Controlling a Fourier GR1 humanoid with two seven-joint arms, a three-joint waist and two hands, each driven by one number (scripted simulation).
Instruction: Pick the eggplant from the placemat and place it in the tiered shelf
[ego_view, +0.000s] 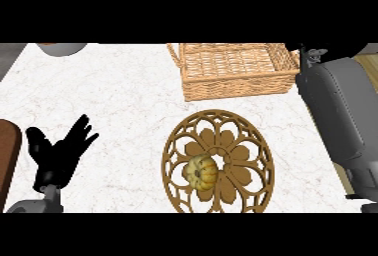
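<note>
Logged wicker basket (236, 75) as cut along the upper edge; far wall out of sight. Logged round placemat (221, 145) as clipped at the lower edge. Identified the ribbed yellow-brown item (201, 171) at its centre as a small pumpkin. Found right hand (313, 53) mostly hidden at upper right, past the grey right forearm (332, 115); only dark fragments seen. Noted brown slab (6, 155) cut by left edge and grey rounded object (63, 48) cut at upper left; neither identifiable. Noted left forearm (33, 205) cut at lower edge.

The vegetable (201, 170) lies on the placemat (235, 170), with the basket (236, 87) behind it.
</note>
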